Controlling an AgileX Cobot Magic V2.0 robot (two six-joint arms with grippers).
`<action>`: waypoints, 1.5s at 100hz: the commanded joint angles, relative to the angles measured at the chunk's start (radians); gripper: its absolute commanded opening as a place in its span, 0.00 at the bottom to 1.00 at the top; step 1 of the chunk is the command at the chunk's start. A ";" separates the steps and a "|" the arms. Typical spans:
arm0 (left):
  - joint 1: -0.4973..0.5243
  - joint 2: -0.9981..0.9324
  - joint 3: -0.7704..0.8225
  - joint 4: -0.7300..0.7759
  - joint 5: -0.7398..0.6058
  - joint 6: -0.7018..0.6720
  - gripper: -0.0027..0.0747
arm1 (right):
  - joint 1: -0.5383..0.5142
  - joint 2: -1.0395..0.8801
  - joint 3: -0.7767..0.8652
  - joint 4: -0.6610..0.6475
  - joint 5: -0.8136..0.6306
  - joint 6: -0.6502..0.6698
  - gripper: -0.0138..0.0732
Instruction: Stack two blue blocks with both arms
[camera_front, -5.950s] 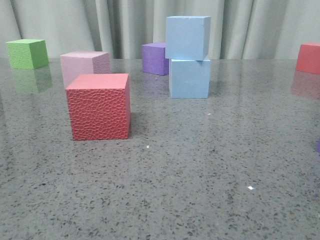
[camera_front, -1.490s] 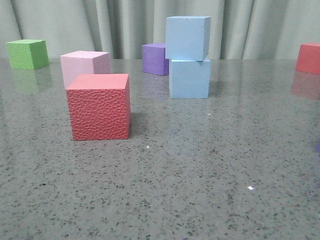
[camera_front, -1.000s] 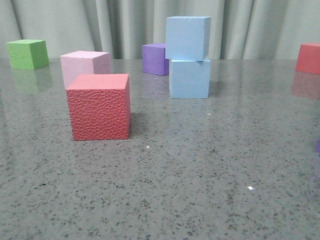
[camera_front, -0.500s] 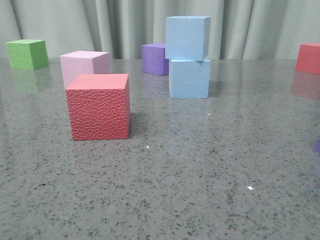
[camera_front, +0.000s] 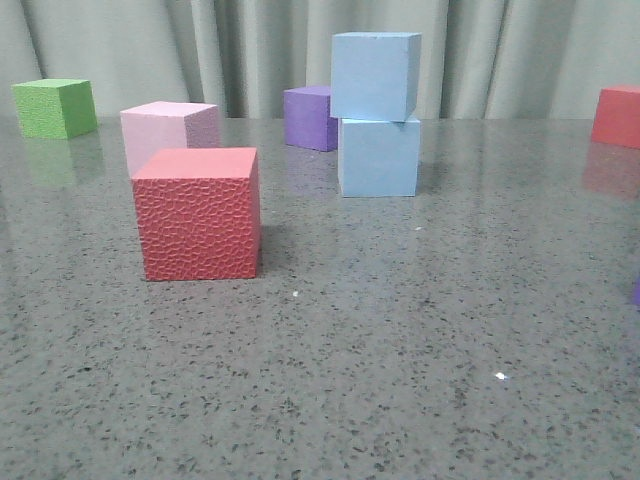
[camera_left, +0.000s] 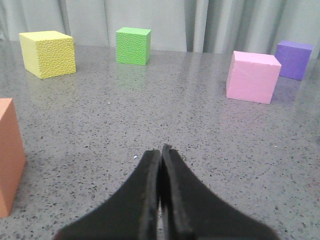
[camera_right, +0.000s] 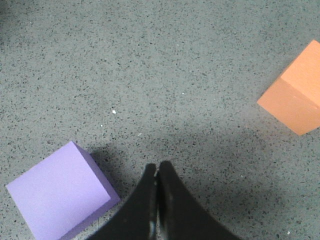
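In the front view one pale blue block (camera_front: 375, 75) rests on top of the other blue block (camera_front: 379, 157), slightly offset, at the middle back of the grey table. Neither gripper shows in the front view. My left gripper (camera_left: 161, 150) is shut and empty, low over bare table; the blue blocks are out of its view. My right gripper (camera_right: 157, 166) is shut and empty above the table, beside a light purple cube (camera_right: 60, 197); the blue blocks are out of its view too.
Front view: red textured cube (camera_front: 199, 213) front left, pink cube (camera_front: 168, 130) behind it, green cube (camera_front: 55, 107) far left, purple cube (camera_front: 309, 117) behind the stack, red cube (camera_front: 618, 116) far right. Left wrist view: yellow cube (camera_left: 48, 53), orange cube (camera_left: 10, 155). Right wrist view: orange cube (camera_right: 296, 97).
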 joint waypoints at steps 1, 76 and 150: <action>0.004 -0.032 0.041 0.003 -0.090 0.002 0.01 | 0.000 -0.010 -0.023 -0.012 -0.050 -0.005 0.02; 0.004 -0.032 0.041 0.003 -0.090 0.002 0.01 | -0.002 -0.269 0.227 -0.017 -0.400 -0.007 0.02; 0.004 -0.032 0.041 0.003 -0.090 0.002 0.01 | -0.070 -0.805 0.675 0.155 -0.659 -0.244 0.02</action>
